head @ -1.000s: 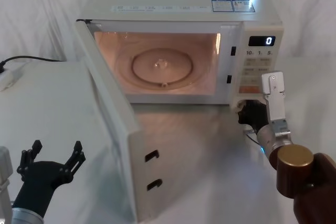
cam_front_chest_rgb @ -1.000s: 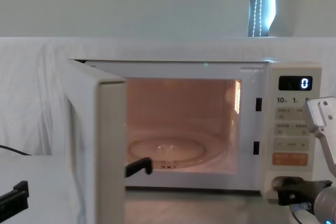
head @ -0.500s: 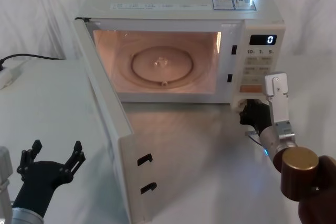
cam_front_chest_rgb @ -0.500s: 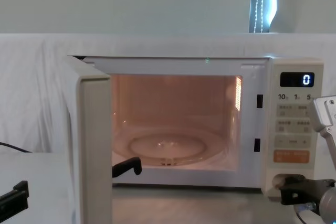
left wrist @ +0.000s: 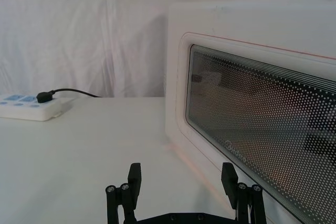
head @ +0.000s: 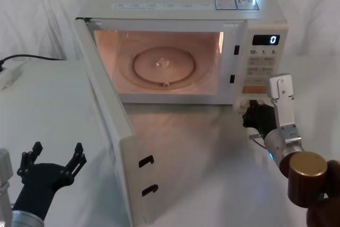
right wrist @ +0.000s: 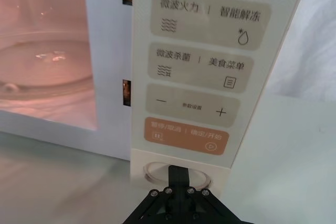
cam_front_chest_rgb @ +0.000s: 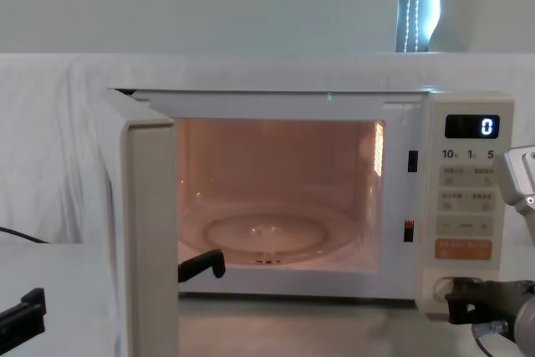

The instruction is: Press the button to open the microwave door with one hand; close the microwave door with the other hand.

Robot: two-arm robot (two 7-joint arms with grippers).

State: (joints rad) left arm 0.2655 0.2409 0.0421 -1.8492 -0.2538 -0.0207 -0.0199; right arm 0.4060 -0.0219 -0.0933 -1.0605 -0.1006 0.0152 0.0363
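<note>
Door (head: 109,126) swung wide, cavity lit: opening done, closing left. Right tool (head: 254,114) narrow, tip at button (right wrist: 157,171). Left tool (head: 52,162) spread wide, empty, outside door.

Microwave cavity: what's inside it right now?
Inside the lit microwave cavity only a round glass turntable lies on the floor, nothing resting on it. In the chest view, the open microwave door covers the cavity's left edge, so that strip stays unseen.

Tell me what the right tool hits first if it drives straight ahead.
Probably the round clear door-release button at the base of the cream control panel; the right tool, fingers shut, points straight at it, though the remaining gap is unclear.
</note>
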